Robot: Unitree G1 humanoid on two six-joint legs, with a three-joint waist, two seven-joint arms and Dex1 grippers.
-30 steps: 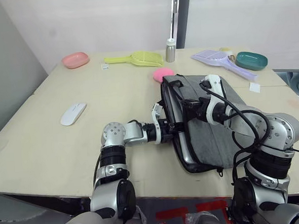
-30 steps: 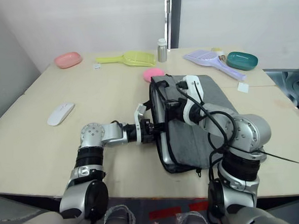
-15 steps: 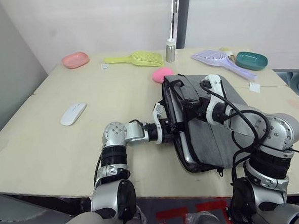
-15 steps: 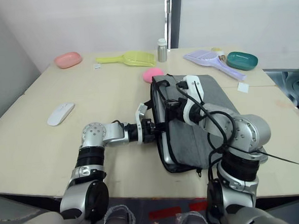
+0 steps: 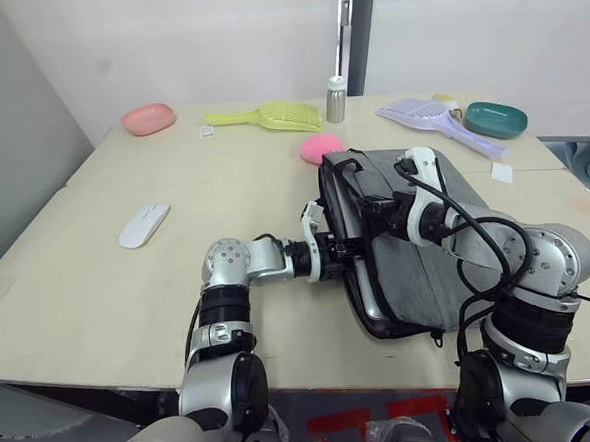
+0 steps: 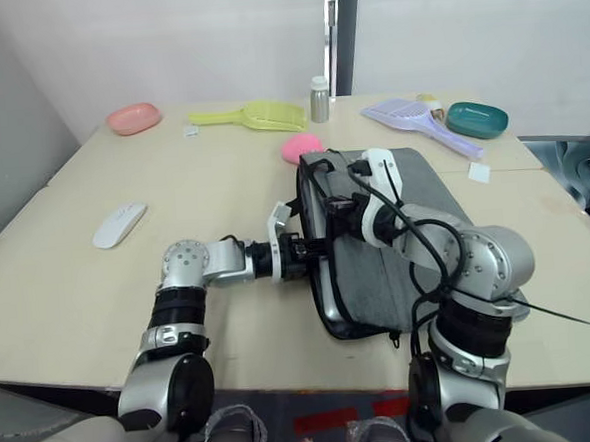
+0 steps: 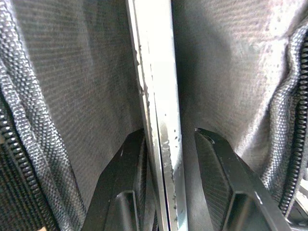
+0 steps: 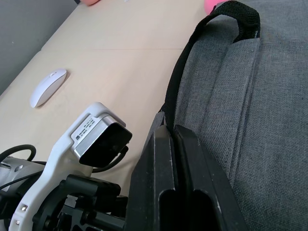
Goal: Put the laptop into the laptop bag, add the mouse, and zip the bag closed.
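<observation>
A pale wooden tabletop is standing against white walls and carrying all the items. The laptop bag is lying flat on the tabletop's right half, a separate pink fluffy pad resting just beyond its far left corner.

The laptop is sitting inside the bag's open left edge; in the left wrist view its thin silver edge is running between grey fabric walls, with black zipper teeth bordering the opening.

The left gripper is reaching into that opening. Its jaws are standing narrowly apart, one on each side of the laptop's edge; whether they are pressing on it cannot be told.

The right gripper is positioned at the bag's upper flap near the black strap handle. Its jaws are pressed together, pinching the flap's edge.

The mouse is lying on the tabletop's left side, well apart from the bag and both grippers.

Along the far edge are lying a pink oval dish, a yellow scoop, a small metal bottle, a lilac scoop and a teal dish.
</observation>
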